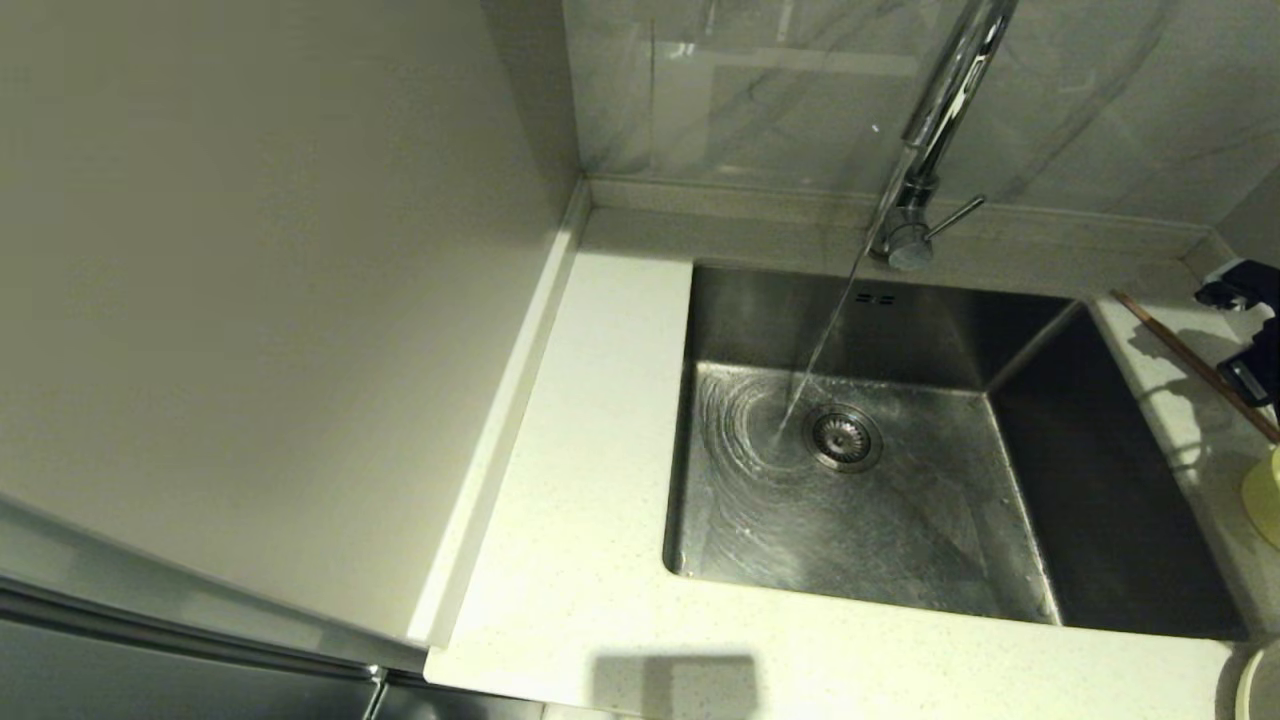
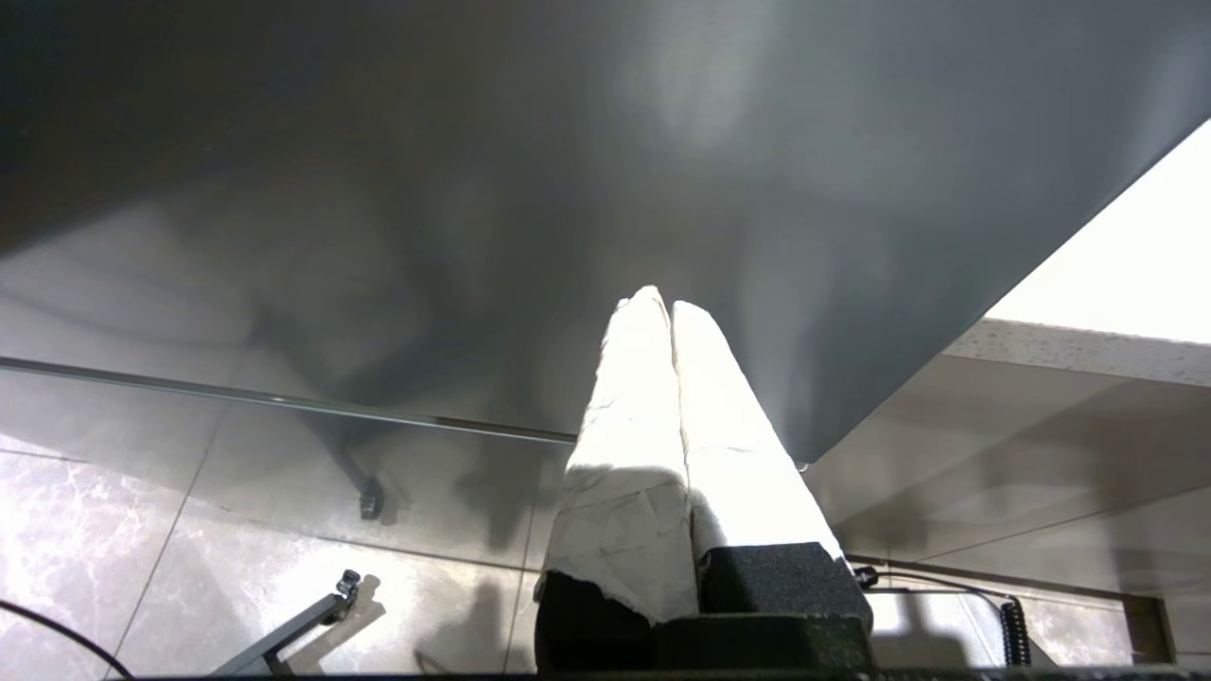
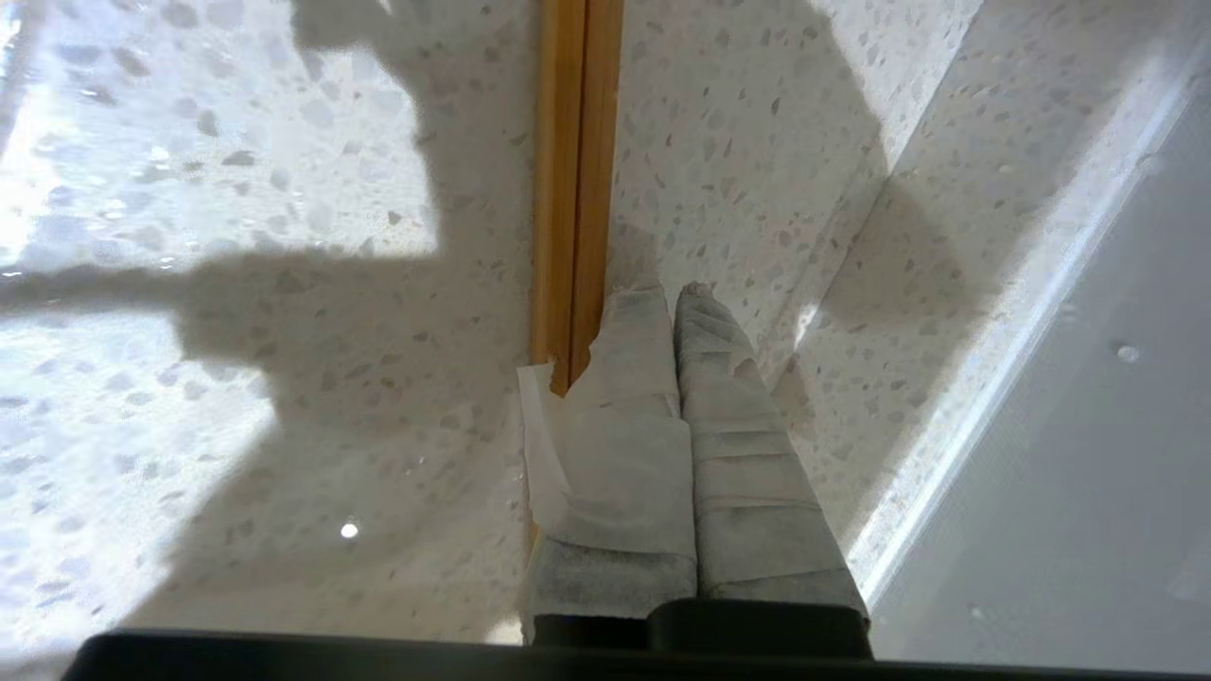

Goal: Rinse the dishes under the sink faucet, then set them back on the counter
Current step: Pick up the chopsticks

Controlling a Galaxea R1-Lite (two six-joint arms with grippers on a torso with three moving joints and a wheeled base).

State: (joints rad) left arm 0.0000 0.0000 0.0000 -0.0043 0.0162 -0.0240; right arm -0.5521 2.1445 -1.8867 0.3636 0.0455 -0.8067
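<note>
Water runs from the chrome sink faucet [image 1: 940,110] into the steel sink [image 1: 900,520], landing beside the drain strainer [image 1: 843,436]. Two brown chopsticks [image 1: 1190,362] lie side by side on the counter [image 1: 590,480] right of the basin. My right gripper [image 3: 674,295] is shut and empty just above the counter, its taped fingers right beside the chopsticks [image 3: 575,170], not around them. The pale yellow-green bowl [image 1: 1265,495] and the cream plate [image 1: 1262,685] show only as slivers at the right edge. My left gripper [image 2: 662,305] is shut and parked higher than the counter, facing a grey cabinet front.
A tall pale cabinet panel [image 1: 250,300] walls off the left side. The grey marbled wall [image 1: 760,90] and the low raised back edge [image 3: 946,284] close the counter behind. The faucet's thin lever [image 1: 955,217] sticks out to the right.
</note>
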